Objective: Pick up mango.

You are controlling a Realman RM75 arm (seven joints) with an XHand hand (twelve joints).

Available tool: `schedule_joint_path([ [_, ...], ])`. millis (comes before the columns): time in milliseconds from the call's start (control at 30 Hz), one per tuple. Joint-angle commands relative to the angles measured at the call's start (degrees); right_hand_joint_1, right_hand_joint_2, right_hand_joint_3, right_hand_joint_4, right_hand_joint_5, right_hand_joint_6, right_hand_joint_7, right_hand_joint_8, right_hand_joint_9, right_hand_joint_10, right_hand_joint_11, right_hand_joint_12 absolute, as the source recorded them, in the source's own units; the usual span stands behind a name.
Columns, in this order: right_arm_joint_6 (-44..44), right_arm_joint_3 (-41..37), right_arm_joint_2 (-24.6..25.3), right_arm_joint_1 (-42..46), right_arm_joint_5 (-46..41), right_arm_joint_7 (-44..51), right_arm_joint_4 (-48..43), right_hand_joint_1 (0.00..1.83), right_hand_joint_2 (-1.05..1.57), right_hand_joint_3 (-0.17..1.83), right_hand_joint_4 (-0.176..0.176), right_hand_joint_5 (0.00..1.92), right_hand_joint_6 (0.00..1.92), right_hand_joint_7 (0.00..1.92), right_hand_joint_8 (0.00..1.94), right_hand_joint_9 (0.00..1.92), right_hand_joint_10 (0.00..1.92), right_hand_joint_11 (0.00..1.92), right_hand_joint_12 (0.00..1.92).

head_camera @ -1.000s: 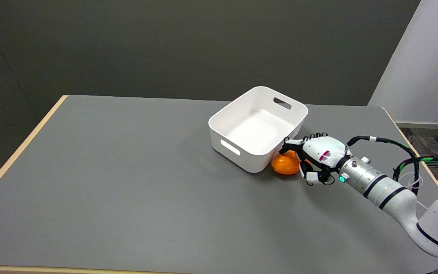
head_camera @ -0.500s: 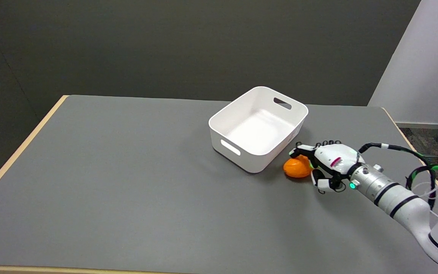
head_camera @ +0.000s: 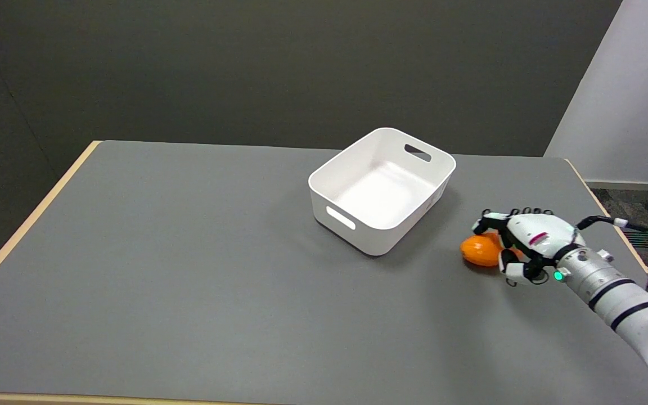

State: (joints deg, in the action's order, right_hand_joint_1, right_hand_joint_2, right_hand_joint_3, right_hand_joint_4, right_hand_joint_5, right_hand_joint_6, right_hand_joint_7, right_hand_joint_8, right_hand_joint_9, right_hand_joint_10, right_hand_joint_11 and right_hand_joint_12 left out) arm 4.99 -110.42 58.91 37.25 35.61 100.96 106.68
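An orange mango shows against the grey table, to the right of the white bin. My right hand comes in from the right and grips it: the fingers curl over the mango's top and far side, and the thumb sits at its near right side. The hand hides the mango's right half. I cannot tell whether the fruit still touches the tabletop.
A white bin with handle slots stands empty at the table's back middle, a little left of the mango. The table's right edge runs close behind the hand. Cables trail from the wrist past that edge.
My right hand has pulled back to the right with the mango in it. The fruit has left the bin's front corner and now sits well apart from the bin.
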Motion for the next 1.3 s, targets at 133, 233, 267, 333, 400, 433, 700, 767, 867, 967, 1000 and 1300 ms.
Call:
schedule_joint_path([
  [133, 0.43, -8.65, 7.35, 1.78, 0.61, 0.02, 2.62, 1.28, 0.95, 0.90, 0.114, 0.43, 0.64, 0.60, 1.94, 0.63, 1.92, 0.82, 1.92],
  [233, -3.47, -9.21, 10.06, -0.85, 0.61, -0.30, 2.62, 1.26, 1.03, 0.79, 0.092, 0.38, 0.60, 0.55, 1.94, 0.50, 1.92, 0.69, 1.92],
  [267, -5.03, -9.98, 11.25, -1.70, 0.26, -0.37, 2.62, 1.24, 1.07, 0.72, 0.074, 0.35, 0.57, 0.52, 1.94, 0.41, 1.92, 0.60, 1.92],
  [333, -9.64, -11.91, 13.48, -3.06, 0.03, -0.38, 2.95, 0.94, 0.85, 0.77, 0.014, 0.24, 0.38, 0.03, 1.94, 0.02, 1.92, 0.06, 1.92],
  [400, -13.16, -13.44, 14.87, -3.94, -0.60, -0.38, 3.18, 0.91, 0.69, 0.82, -0.003, 0.20, 0.27, 0.00, 1.94, 0.00, 1.92, 0.00, 1.92],
  [433, -15.20, -14.13, 15.47, -4.35, -2.48, -0.46, 3.25, 0.90, 0.65, 0.81, -0.012, 0.18, 0.25, 0.00, 1.91, 0.00, 1.92, 0.00, 1.92],
  [700, -19.85, -14.17, 15.82, -4.38, -6.51, 0.09, 3.18, 0.68, 0.66, 0.90, -0.035, 0.09, 0.14, 0.08, 1.14, 0.02, 1.57, 0.00, 1.91],
  [767, -19.95, -14.17, 15.90, -4.29, -6.27, 0.10, 3.18, 0.65, 0.63, 0.88, -0.034, 0.00, 0.25, 0.13, 0.67, 0.12, 1.03, 0.00, 1.84],
  [867, -19.32, -14.01, 15.98, -3.90, -3.89, 0.10, 2.78, 0.61, 0.61, 0.88, -0.029, 0.00, 0.23, 0.11, 0.47, 0.07, 0.80, 0.04, 1.72],
  [967, -18.60, -13.05, 16.62, -3.42, -1.08, 0.10, 1.83, 0.53, 0.55, 0.92, -0.021, 0.06, 0.07, 0.07, 0.36, 0.02, 0.66, 0.12, 1.46],
  [1000, -18.59, -12.60, 16.77, -3.27, -0.25, 0.10, 1.22, 0.52, 0.55, 0.92, -0.020, 0.06, 0.06, 0.08, 0.37, 0.02, 0.66, 0.13, 1.45],
  [1300, -20.18, -12.00, 15.12, -3.26, 0.69, -0.30, -5.50, 0.54, 0.56, 0.91, -0.016, 0.04, 0.15, 0.08, 0.37, 0.04, 0.65, 0.14, 1.42],
])
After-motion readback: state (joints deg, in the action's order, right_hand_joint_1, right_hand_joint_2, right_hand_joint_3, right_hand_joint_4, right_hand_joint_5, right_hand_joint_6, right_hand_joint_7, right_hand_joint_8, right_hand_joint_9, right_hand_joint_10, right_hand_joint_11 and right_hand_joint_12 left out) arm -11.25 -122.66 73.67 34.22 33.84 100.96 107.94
